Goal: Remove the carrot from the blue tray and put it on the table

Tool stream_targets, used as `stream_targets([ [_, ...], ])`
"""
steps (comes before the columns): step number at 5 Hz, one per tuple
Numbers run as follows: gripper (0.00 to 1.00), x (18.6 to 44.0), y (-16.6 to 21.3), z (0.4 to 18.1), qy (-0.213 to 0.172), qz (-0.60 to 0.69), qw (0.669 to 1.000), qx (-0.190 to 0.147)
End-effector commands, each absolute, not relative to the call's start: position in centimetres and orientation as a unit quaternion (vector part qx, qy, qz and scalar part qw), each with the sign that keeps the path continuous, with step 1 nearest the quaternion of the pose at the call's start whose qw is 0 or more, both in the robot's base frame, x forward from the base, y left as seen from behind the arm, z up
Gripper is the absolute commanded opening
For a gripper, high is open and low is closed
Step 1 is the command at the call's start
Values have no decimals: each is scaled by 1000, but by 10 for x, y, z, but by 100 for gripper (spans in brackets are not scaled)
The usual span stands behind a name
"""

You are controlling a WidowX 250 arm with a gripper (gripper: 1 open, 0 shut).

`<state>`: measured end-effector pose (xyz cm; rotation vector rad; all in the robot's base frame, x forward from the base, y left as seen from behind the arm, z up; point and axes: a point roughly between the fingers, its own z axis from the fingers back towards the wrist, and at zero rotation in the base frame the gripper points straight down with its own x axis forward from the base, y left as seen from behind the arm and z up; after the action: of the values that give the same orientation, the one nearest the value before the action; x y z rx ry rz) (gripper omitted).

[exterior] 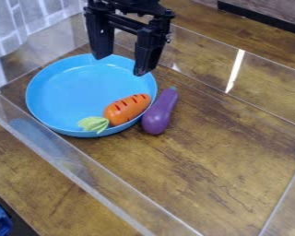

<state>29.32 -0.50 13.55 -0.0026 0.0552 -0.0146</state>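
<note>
A small orange carrot (125, 109) with dark ridges and a light-green leafy end lies inside the round blue tray (58, 88), close to its right rim. The tray rests on the dark wood-grain table (224, 157). My black gripper (123, 55) hangs over the tray's far right edge, pointing down. Its two fingers stand apart, open, with nothing between them. It is above and slightly behind the carrot, not touching it.
A purple eggplant-shaped toy (160, 111) lies on the table just outside the tray's right rim, next to the carrot. Clear acrylic edging (64, 161) runs along the table's front and left sides. A light streak reflects on the tabletop at the right.
</note>
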Motion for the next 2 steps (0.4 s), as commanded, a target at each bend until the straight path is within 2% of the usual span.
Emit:
stream_targets([
  [1,100,287,-12,122,35,-9,999,-3],
  [2,100,283,-18,110,41,23,999,-5],
])
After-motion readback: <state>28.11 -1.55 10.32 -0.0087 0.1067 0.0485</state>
